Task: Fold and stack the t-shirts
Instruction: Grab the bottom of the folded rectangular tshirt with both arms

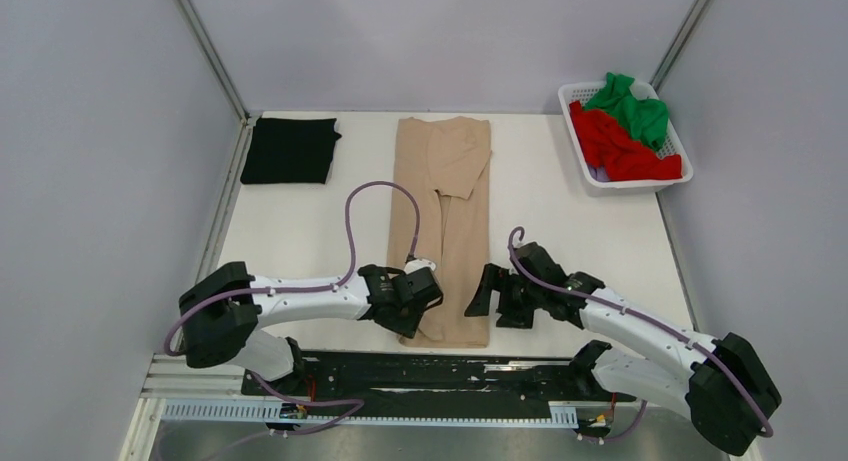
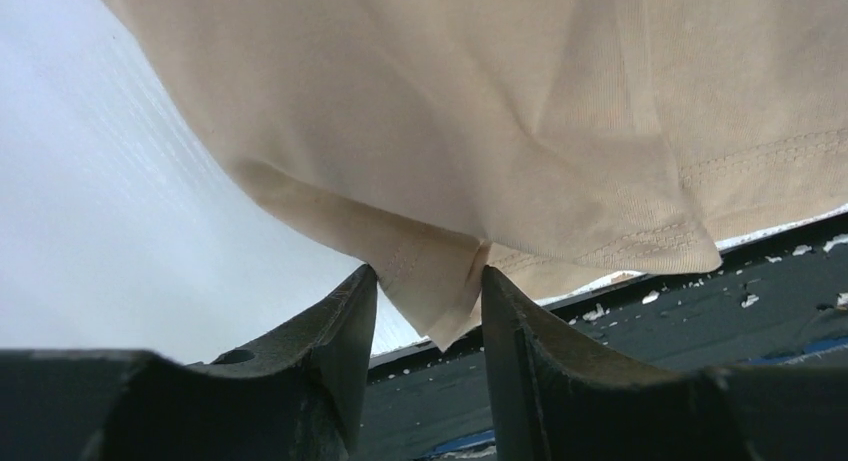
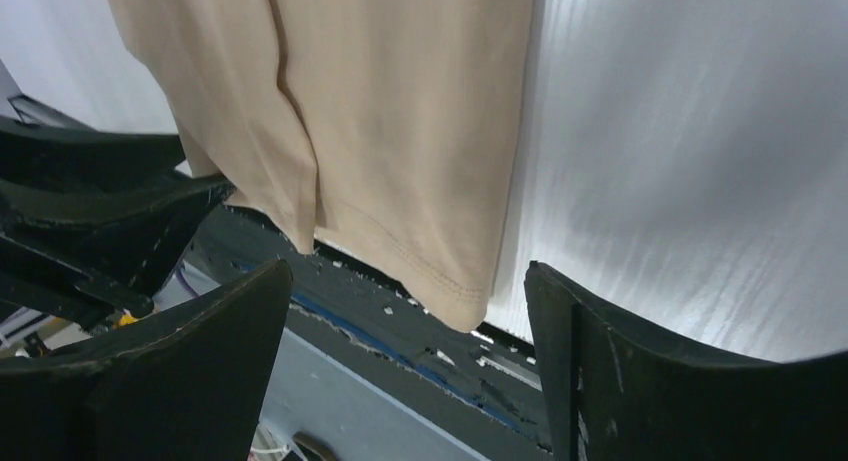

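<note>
Grey-walled white worktop (image 1: 590, 251) carries the work. At its near edge, one hem corner of the beige shirt (image 1: 452, 181) is enclosed by the narrow left jaws; whether it is clamped cannot be told. The right jaws are held wide around the other corner, not yet closed on it. Both arms are stretched low and inward. The crosswise fold is judged in hand: both corners need pinching, then carrying towards the collar. Farther off, the black shirt (image 1: 290, 151) lies folded; red (image 1: 615, 146) and green (image 1: 635, 111) lie in the basket (image 1: 578, 151).
</note>
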Robot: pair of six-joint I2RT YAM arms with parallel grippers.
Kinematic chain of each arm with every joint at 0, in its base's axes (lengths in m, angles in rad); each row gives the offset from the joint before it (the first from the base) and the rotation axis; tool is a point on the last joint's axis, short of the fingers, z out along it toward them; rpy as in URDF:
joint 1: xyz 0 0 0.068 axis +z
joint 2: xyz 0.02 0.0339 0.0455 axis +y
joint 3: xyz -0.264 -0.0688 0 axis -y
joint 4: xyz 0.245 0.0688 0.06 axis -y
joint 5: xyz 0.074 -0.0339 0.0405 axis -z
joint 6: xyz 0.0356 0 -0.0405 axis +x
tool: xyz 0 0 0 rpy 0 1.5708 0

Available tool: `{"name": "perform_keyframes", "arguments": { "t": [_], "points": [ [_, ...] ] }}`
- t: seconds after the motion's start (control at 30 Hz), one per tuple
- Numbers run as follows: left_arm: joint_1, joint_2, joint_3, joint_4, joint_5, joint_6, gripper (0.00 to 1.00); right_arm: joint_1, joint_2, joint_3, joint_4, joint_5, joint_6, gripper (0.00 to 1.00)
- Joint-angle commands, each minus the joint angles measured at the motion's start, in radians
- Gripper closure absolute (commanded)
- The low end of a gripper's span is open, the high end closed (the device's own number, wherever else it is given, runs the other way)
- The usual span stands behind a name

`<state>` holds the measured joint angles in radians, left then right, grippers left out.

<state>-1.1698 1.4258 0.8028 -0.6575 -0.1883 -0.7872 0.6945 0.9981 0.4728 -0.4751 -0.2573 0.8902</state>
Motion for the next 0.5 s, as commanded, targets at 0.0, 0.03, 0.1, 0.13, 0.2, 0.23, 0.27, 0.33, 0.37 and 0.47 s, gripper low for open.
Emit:
{"name": "perform_keyframes", "arguments": {
  "t": [0.0, 0.03, 0.1, 0.13, 0.2, 0.23, 0.27, 0.33, 0.37, 0.47],
  "points": [
    [-0.032, 0.052, 0.069, -0.072, -0.115, -0.043, 0.53, 0.056, 0.011, -0.013, 0.022, -0.066, 0.042, 0.16],
    [-0.035, 0.059, 0.072, -0.079, -0.122, -0.048, 0.55, 0.067, 0.016, -0.016, 0.027, -0.072, 0.048, 0.18],
    [-0.038, 0.076, 0.082, -0.109, -0.142, -0.068, 0.64, 0.088, 0.033, -0.021, 0.028, -0.091, 0.053, 0.23],
    [-0.039, 0.082, 0.086, -0.128, -0.15, -0.08, 0.67, 0.097, 0.038, -0.025, 0.025, -0.099, 0.059, 0.26],
    [-0.042, 0.082, 0.081, -0.147, -0.156, -0.097, 0.71, 0.116, 0.049, -0.033, 0.022, -0.115, 0.071, 0.3],
    [-0.043, 0.079, 0.074, -0.157, -0.156, -0.112, 0.76, 0.124, 0.057, -0.035, 0.02, -0.118, 0.077, 0.32],
    [-0.044, 0.071, 0.069, -0.161, -0.156, -0.121, 0.78, 0.132, 0.065, -0.039, 0.017, -0.117, 0.087, 0.34],
    [-0.045, 0.051, 0.048, -0.159, -0.15, -0.147, 0.83, 0.145, 0.082, -0.048, 0.017, -0.115, 0.104, 0.4],
    [-0.046, 0.044, 0.03, -0.149, -0.143, -0.164, 0.85, 0.152, 0.092, -0.05, 0.017, -0.103, 0.113, 0.42],
    [-0.047, -0.009, -0.013, -0.1, -0.117, -0.184, 0.89, 0.16, 0.118, -0.056, 0.02, -0.041, 0.155, 0.5]
  ]
}}
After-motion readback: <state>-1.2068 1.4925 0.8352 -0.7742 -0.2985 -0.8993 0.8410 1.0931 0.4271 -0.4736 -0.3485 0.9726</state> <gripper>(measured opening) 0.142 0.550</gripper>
